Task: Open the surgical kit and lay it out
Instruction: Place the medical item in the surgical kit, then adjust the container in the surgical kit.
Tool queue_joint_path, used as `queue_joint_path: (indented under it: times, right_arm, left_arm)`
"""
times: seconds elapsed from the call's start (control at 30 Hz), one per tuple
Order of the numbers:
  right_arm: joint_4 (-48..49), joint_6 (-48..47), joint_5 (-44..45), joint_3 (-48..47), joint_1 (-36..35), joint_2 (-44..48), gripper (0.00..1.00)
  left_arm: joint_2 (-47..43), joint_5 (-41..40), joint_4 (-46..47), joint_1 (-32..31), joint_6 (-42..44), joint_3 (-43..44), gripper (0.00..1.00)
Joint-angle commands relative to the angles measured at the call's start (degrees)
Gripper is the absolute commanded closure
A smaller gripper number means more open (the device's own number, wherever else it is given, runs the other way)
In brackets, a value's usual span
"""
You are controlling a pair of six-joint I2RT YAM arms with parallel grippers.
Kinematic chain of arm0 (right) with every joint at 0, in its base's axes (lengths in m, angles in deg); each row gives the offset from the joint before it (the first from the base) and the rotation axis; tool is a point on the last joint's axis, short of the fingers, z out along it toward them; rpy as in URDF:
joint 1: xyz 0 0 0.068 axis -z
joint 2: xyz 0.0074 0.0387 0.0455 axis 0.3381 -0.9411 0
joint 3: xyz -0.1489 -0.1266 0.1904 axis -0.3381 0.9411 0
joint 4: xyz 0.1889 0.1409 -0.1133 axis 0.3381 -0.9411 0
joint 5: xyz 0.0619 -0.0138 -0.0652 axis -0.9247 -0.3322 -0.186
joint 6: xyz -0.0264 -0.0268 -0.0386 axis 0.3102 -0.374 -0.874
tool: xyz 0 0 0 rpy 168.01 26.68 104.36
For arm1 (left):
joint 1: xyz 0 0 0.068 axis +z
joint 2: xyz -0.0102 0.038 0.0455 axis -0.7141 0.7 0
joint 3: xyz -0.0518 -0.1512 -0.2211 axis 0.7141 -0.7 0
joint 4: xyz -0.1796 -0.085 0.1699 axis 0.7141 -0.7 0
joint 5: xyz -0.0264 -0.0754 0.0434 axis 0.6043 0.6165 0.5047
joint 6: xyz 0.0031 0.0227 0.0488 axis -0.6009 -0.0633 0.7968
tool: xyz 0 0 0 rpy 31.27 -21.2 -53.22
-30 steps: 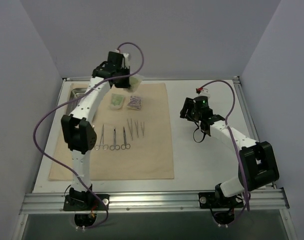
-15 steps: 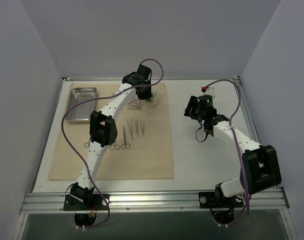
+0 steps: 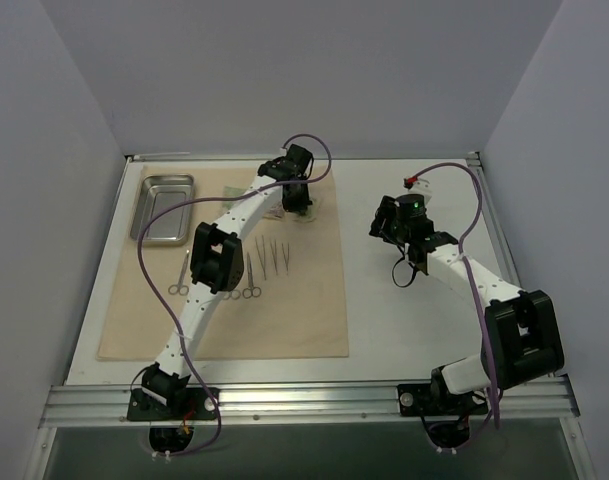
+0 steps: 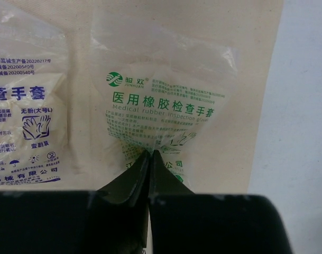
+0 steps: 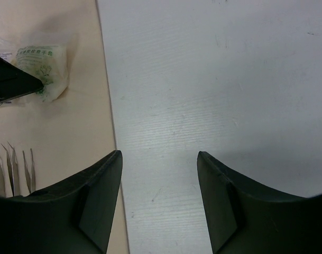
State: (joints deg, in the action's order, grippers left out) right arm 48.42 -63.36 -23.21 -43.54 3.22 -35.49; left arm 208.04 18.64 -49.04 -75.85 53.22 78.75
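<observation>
L gripper [image 4: 150, 159], jaws pinched tight on a packet [image 4: 161, 114] w/ its length running away from the tips, sits at the cloth [image 3: 314, 300] far-right corner beside another packet [image 4: 26, 121], while R gripper [image 5: 159, 174] idles open over bare table [image 5: 219, 79].

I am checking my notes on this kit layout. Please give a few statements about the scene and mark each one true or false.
1. The left gripper has its jaws pinched on a glove packet. True.
2. The right gripper holds tweezers. False: its jaws are open and empty, over the bare table.
3. The steel tray sits on the cloth. False: it sits beside the cloth, at the far left.
4. The tweezers lie on the cloth. True.
</observation>
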Motion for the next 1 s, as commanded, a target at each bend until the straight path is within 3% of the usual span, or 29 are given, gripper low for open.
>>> queue_joint_path:
  times: [0.0,0.13,0.33,0.47,0.63,0.77,0.87,0.97]
  right_arm:
    - [-0.4,-0.1,2.1,0.3,0.4,3.1,0.45]
    - [-1.3,-0.6,2.2,0.1,0.4,3.6,0.45]
    - [-1.8,-1.4,2.0,-0.1,0.4,4.7,0.45]
    - [-3.5,-3.0,-3.3,-2.3,0.4,1.9,0.45]
    - [-7.7,-3.7,-7.9,-4.5,0.3,1.6,0.45]
    - [-8.4,-2.5,-9.0,-3.1,0.0,6.5,0.45]
    - [-8.7,-1.5,-9.1,-2.3,-0.3,8.8,0.45]
    - [-8.4,-1.0,-9.0,-1.5,-0.6,9.3,0.44]
  left_arm:
    - [0.3,-1.6,2.7,-0.3,-2.1,3.3,0.91]
    - [-0.1,0.5,2.5,-0.3,-2.8,3.5,0.61]
    - [-3.8,1.9,2.1,-0.5,-1.6,3.1,0.50]
    - [-8.6,2.6,3.7,-0.6,1.6,-2.0,0.41]
    - [-18.1,4.0,4.6,-0.1,14.2,-7.5,0.42]
    - [-26.4,2.4,2.7,4.0,21.6,-12.8,0.50]
    - [-34.1,5.6,3.1,12.2,25.0,-20.1,0.66]
    - [-36.2,9.6,1.8,22.3,27.6,-25.4,0.77]
